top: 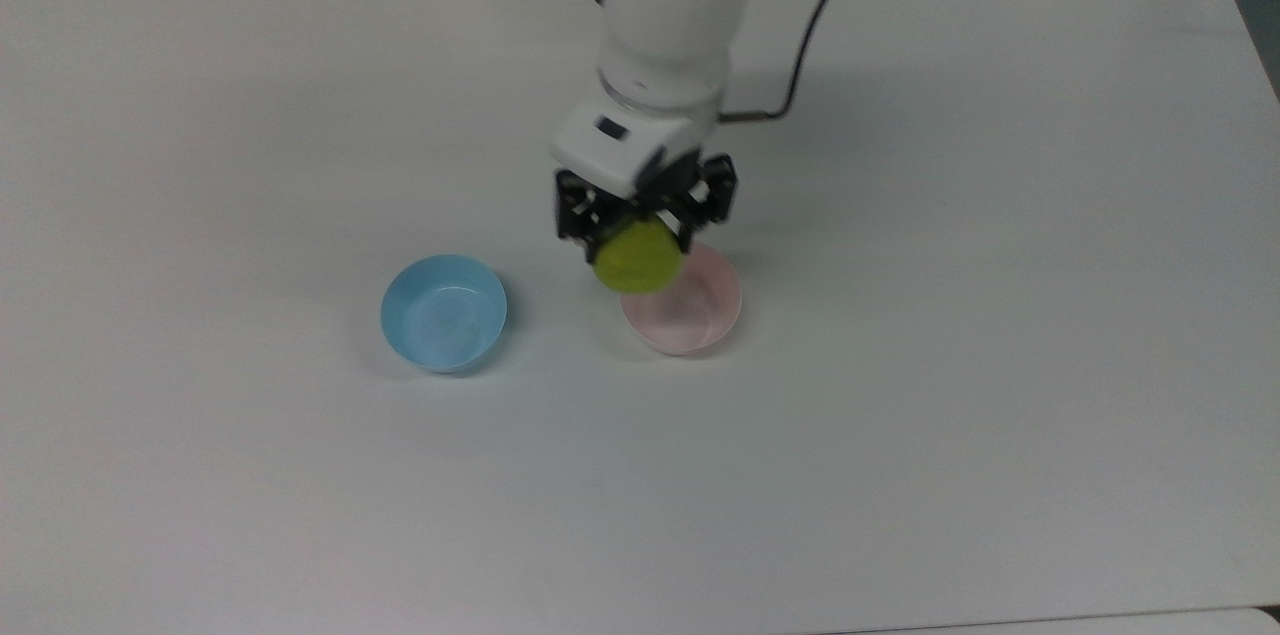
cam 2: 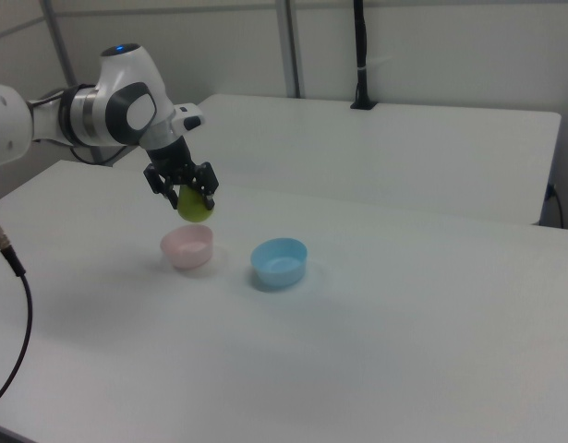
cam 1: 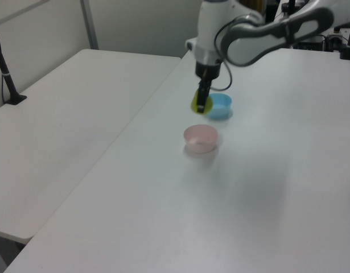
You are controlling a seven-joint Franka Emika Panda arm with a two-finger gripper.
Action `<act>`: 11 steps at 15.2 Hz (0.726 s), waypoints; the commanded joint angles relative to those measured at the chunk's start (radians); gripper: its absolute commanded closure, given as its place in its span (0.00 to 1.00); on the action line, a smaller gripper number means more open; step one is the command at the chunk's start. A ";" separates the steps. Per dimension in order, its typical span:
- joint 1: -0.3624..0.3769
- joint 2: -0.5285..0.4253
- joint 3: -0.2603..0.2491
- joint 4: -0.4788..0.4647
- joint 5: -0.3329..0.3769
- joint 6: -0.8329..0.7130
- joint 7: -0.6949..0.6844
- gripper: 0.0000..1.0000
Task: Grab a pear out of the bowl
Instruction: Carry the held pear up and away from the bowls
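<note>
The yellow-green pear point(top: 637, 255) point(cam 1: 196, 104) point(cam 2: 195, 205) hangs in the air, held between the black fingers of my gripper point(top: 640, 233) point(cam 1: 201, 105) point(cam 2: 190, 197), which is shut on it. The pale pink bowl point(top: 683, 307) point(cam 1: 200, 138) point(cam 2: 187, 246) stands on the white table below the pear with nothing inside. In the top view the pear overlaps the bowl's upper-left rim; in the right view the pear floats clearly above the bowl's rim.
A light blue bowl point(top: 443, 312) point(cam 1: 219, 106) point(cam 2: 279, 261) stands beside the pink one, to the top view's left. The white table point(top: 900, 435) spreads wide around both bowls. A second white table point(cam 1: 61, 114) adjoins it.
</note>
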 commanded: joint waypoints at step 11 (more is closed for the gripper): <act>-0.216 -0.156 0.071 -0.373 -0.090 -0.149 -0.292 0.42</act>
